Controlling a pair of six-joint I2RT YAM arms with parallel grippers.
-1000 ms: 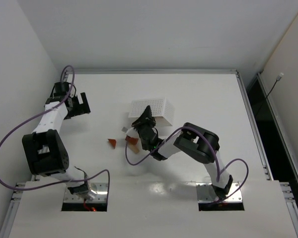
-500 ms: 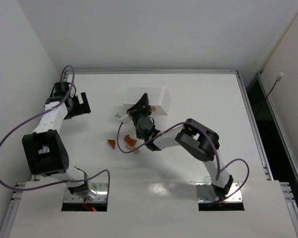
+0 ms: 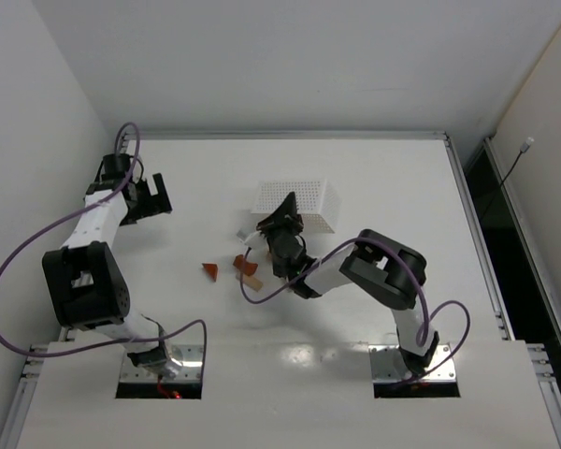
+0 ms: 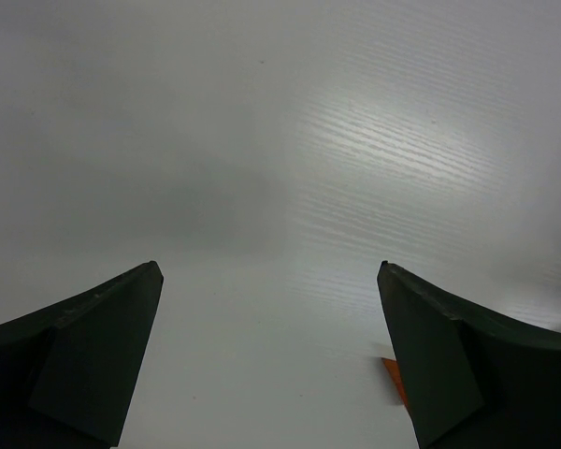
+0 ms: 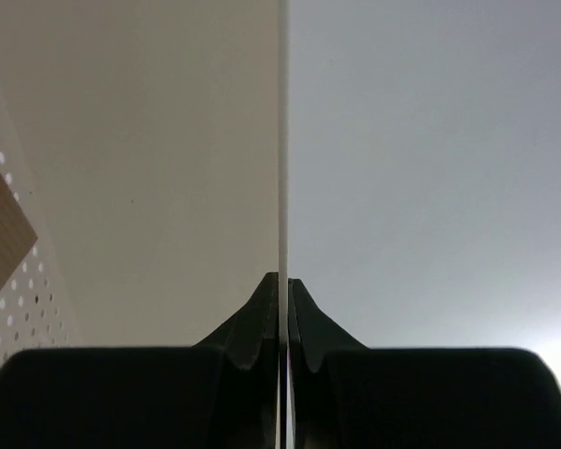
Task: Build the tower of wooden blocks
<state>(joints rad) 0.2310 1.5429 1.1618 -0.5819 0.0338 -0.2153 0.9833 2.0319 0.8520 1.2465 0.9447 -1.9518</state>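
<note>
My right gripper [image 3: 282,217] is shut on the thin side wall of the white perforated tray [image 3: 304,198] and holds it by the table's middle. In the right wrist view the fingers [image 5: 282,279] pinch the wall edge [image 5: 282,140], and one tan block [image 5: 0,241] lies inside the tray at the left. On the table lie a reddish wedge [image 3: 209,269], a reddish-brown piece [image 3: 243,264] and a tan bar [image 3: 253,281]. My left gripper [image 3: 151,198] is open and empty at the far left; its wrist view [image 4: 271,281] shows bare table and an orange corner [image 4: 390,372].
The table's back rail [image 3: 280,135] runs along the far edge. A wall stands close on the left of the left arm. A dark gap [image 3: 505,215] runs along the table's right side. A small pale part of the right gripper's camera mount shows at its left.
The right gripper swung the tray back and to the left, then to the right and nearer. A tan bar now lies by the reddish piece. The left arm has not moved.
</note>
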